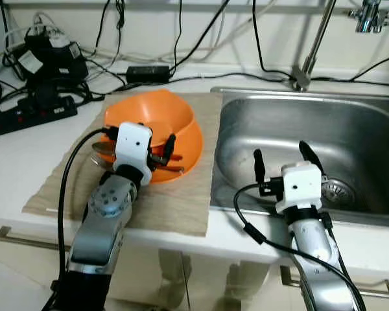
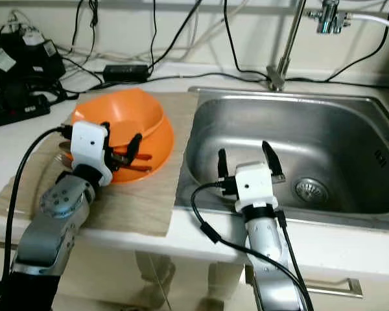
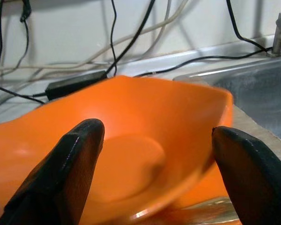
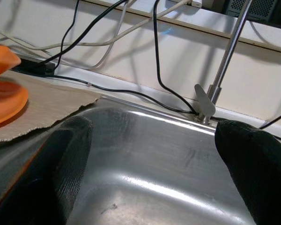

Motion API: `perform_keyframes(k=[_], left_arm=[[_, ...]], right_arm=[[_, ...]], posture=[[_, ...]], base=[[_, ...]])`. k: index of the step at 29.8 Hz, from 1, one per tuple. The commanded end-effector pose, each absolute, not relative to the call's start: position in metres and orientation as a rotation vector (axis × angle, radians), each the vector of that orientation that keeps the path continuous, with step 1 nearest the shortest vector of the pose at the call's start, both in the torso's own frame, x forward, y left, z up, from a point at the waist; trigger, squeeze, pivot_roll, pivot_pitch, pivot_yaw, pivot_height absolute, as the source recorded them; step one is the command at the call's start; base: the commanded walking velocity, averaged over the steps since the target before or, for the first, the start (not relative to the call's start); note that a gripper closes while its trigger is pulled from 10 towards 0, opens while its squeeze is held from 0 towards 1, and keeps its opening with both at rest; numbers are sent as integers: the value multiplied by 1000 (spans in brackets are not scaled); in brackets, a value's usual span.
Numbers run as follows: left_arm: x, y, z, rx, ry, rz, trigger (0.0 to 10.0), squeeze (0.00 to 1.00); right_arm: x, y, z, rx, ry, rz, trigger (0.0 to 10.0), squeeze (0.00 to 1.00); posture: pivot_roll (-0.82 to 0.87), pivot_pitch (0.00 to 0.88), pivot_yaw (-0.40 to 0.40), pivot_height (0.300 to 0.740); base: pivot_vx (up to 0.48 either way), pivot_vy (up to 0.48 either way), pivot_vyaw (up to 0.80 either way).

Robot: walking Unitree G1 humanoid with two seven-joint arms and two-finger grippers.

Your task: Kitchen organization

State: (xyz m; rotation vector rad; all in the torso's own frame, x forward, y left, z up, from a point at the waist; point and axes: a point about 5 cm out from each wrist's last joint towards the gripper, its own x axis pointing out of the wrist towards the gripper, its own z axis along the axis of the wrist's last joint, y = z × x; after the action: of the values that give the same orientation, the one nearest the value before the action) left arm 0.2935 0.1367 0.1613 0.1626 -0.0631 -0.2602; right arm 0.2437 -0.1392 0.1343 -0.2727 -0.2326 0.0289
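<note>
An orange bowl (image 1: 154, 116) sits on an orange plate (image 1: 193, 148), which lies on a beige mat (image 1: 175, 201) left of the sink. My left gripper (image 1: 139, 135) is at the bowl's near rim, open, its black fingers spread left and right in front of the bowl. The left wrist view has the bowl (image 3: 145, 117) wide between the fingers (image 3: 61, 178). A spoon (image 1: 101, 149) and a metal utensil (image 1: 172, 170) lie on the plate. My right gripper (image 1: 284, 159) hovers open over the front of the steel sink (image 1: 350, 129), holding nothing.
A faucet (image 1: 311, 52) rises behind the sink, whose drain (image 1: 337, 191) is near my right gripper. A black power strip (image 1: 32, 115), adapters and several cables crowd the back left counter. Drawer handles (image 1: 26, 238) run below the counter edge.
</note>
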Motion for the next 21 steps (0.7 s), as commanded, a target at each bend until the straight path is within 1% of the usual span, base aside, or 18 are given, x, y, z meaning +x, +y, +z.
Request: perform_keyframes(k=[1, 11, 16, 19, 21], left_arm=[[295, 138, 169, 187, -87, -252, 10000, 0], [294, 141, 166, 242, -94, -230, 10000, 0], [311, 152, 193, 255, -151, -197, 10000, 0], [316, 151, 222, 256, -237, -207, 10000, 0], [317, 150, 229, 255, -258, -211, 10000, 0]], right_arm=[[244, -140, 131, -268, -210, 35, 10000, 0], [243, -138, 130, -287, -221, 49, 10000, 0], [242, -139, 131, -290, -235, 51, 10000, 0], [243, -141, 130, -298, -236, 49, 10000, 0], [242, -141, 130, -300, -236, 49, 10000, 0]], posture=[[-3, 0, 45, 740], [-2, 0, 42, 740], [1, 0, 41, 740], [5, 0, 37, 740], [5, 0, 37, 740]], base=[[0, 0, 0], [0, 0, 0], [0, 0, 0], [0, 0, 0], [0, 0, 0]])
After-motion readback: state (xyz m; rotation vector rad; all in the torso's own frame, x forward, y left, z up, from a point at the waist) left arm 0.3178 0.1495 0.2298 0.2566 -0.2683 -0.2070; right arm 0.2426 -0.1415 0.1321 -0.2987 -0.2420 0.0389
